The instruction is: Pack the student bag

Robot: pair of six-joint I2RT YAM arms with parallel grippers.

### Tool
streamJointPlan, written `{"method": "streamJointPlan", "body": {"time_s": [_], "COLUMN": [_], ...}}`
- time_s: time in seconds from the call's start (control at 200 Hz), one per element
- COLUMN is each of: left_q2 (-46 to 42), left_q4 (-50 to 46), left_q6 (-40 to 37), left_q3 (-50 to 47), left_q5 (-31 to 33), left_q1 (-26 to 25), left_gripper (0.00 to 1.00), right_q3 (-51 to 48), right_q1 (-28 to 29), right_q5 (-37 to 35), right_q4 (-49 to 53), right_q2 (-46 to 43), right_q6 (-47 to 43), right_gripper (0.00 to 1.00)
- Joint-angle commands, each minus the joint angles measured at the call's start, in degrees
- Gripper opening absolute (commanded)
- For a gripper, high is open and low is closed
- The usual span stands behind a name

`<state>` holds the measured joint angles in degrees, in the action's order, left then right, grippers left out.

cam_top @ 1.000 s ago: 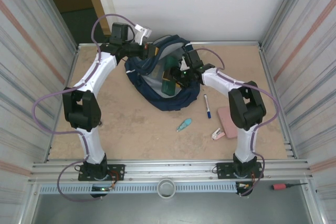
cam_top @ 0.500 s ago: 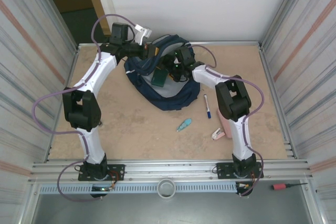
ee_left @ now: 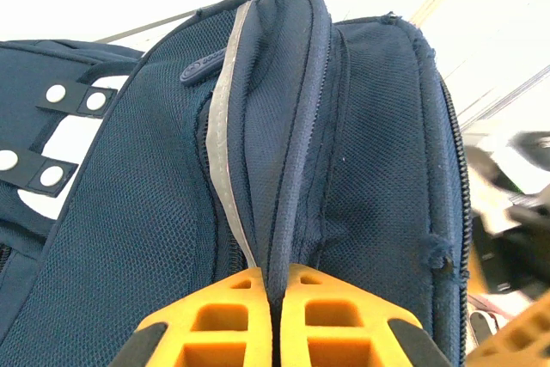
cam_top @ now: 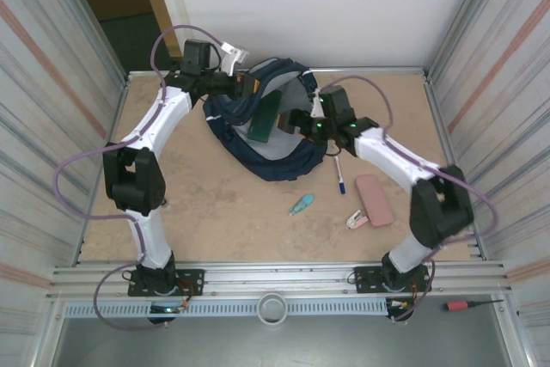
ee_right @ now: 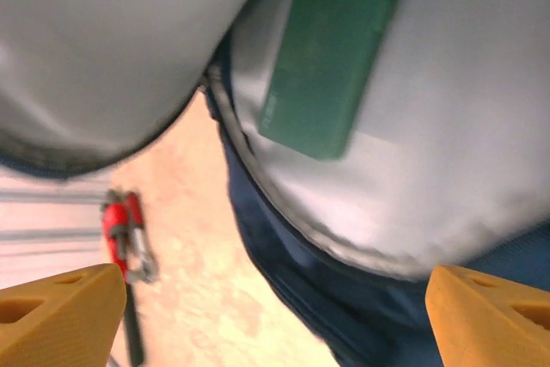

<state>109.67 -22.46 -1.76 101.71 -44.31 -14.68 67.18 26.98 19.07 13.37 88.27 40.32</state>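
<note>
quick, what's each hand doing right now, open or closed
left hand: closed, pinching a fold of the student bag
right hand: open, holding nothing

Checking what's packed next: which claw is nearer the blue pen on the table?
Right. The open right claw hangs over the student bag's right side, close to the pen; the left claw is shut on the bag's far rim.

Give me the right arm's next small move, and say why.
Probably lift the right gripper over the rim of the student bag toward the blue pen beside it. Its jaws stand open and empty, the green case already lies inside the bag, and the left gripper pinches the bag's edge.
</note>
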Motion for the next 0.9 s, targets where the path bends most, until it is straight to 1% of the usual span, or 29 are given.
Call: {"method": "streamJointPlan", "body": {"time_s": [0.0,0.08,0.145,0.276,0.341,0.411,0.481,0.661,0.751,0.807,0.892], "left_q2": [-2.2,-2.3,-2.3,-2.2,-2.2,-2.2,-2.2,-2.2,-2.1,-2.0,-2.1], "left_q4": [5.1,5.4,5.7,6.6,7.4,7.7,7.7,10.2,10.7,10.7,11.0], "left_q6": [-1.9,-2.0,-2.0,-1.5,-1.1,-1.0,-1.2,0.6,0.9,0.9,1.1], "left_q3": [0.4,0.1,-0.1,-0.6,-1.1,-1.3,-1.6,-3.2,-3.5,-3.5,-3.6], "left_q5": [-1.4,-1.3,-1.3,-1.4,-1.8,-1.9,-1.7,-2.5,-2.8,-2.9,-3.3], "left_q1": [0.4,0.5,0.5,0.5,0.5,0.5,0.7,1.5,1.7,1.8,1.9], "left_gripper": [0.0,0.0,0.0,0.0,0.0,0.0,0.0,0.0,0.0,0.0,0.0], "right_q3": [-6.4,-11.8,-15.8,-20.7,-21.3,-21.7,-21.8,-20.7,-20.1,-19.7,-19.5], "right_q1": [-3.4,-6.7,-9.1,-8.0,-8.4,-9.3,-9.8,-9.5,-9.1,-9.9,-13.0], "right_q5": [-12.3,-20.8,-25.4,-36.2,-39.1,-39.0,-36.8,-33.1,-32.8,-32.9,-31.4], "right_q4": [15.5,22.5,26.4,30.8,32.9,33.7,33.6,32.8,32.1,31.9,31.0], "right_q2": [-7.6,-12.7,-16.3,-21.6,-22.1,-21.3,-19.3,-11.3,-8.8,-7.4,-5.7], "right_q6": [-7.6,-8.8,-8.4,-4.2,-3.3,-3.2,-3.3,-4.8,-5.6,-6.2,-7.8], "right_gripper": [0.94,0.98,1.0,0.99,0.99,0.99,0.99,0.99,0.99,0.99,0.99]}}
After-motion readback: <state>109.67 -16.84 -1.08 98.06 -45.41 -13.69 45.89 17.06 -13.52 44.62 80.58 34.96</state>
